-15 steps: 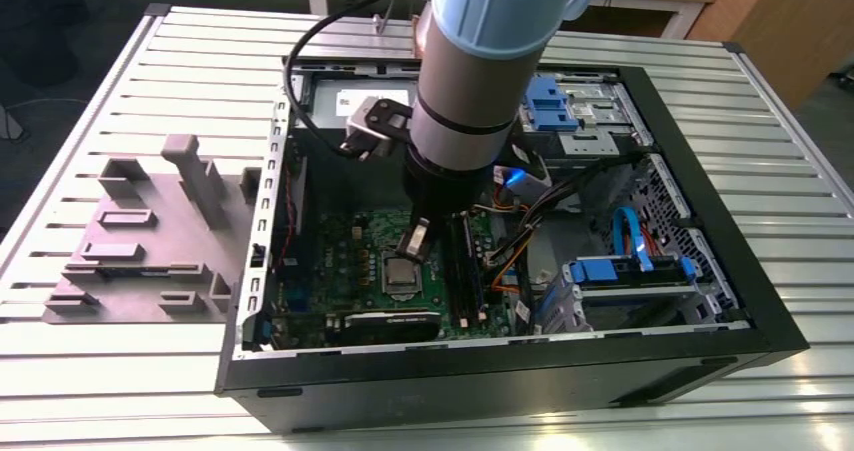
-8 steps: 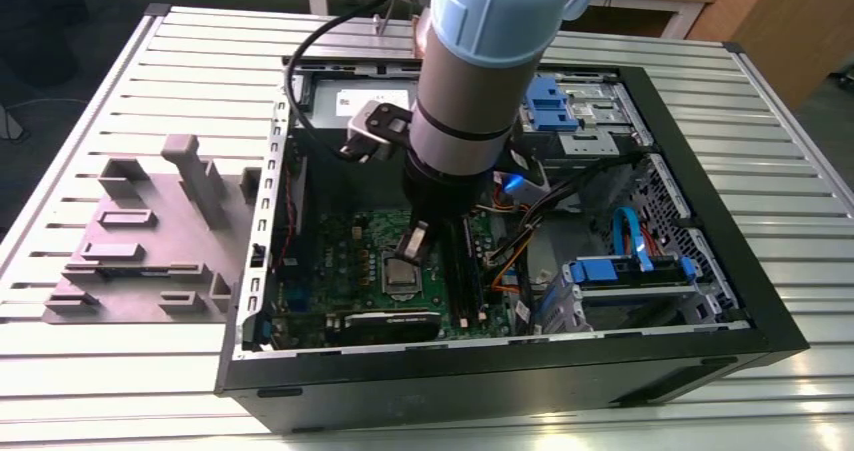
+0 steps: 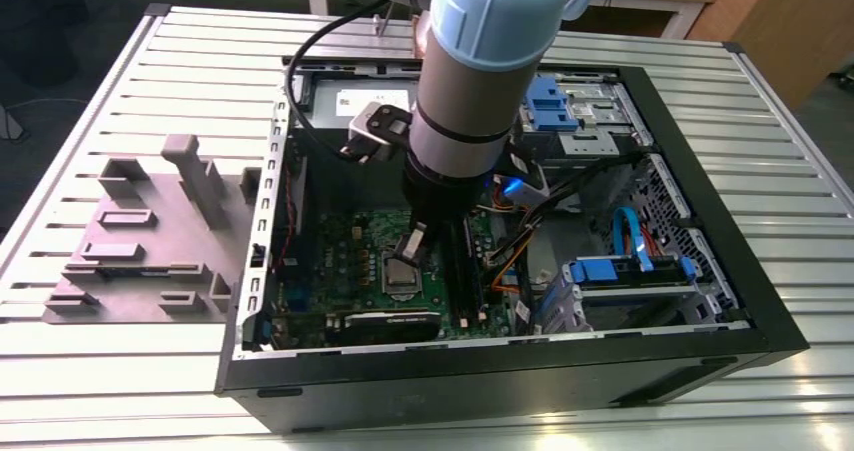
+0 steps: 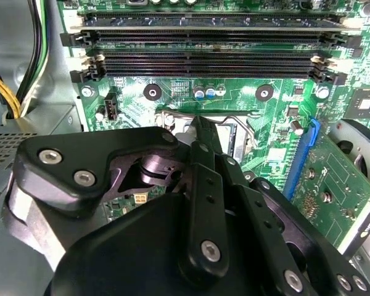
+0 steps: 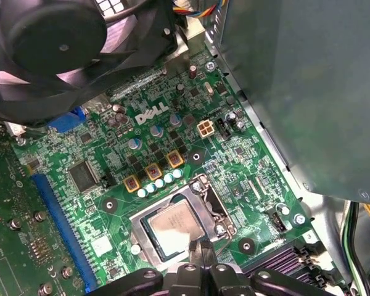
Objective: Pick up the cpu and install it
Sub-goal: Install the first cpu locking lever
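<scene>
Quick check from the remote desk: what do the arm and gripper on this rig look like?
The arm is a thick silver-grey tube with a pale blue joint cap at its top and a darker lower section. A black cable loops alongside it, and a small grey camera block sits on its side. The gripper is matte black, built of bolted linkage plates with silver screw heads.

Computer case [image 3: 694, 301] on tabletop [image 3: 134, 371]; tray [image 3: 147, 246] at exterior view's left of case; cpu [image 5: 174, 222] in socket on motherboard [image 5: 142, 142] inside case.

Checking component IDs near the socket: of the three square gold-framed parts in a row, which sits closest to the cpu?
The one farthest from the blue slot. In the first wrist view it sits just above the cpu socket's corner; the other two step away toward the black chip.
</scene>
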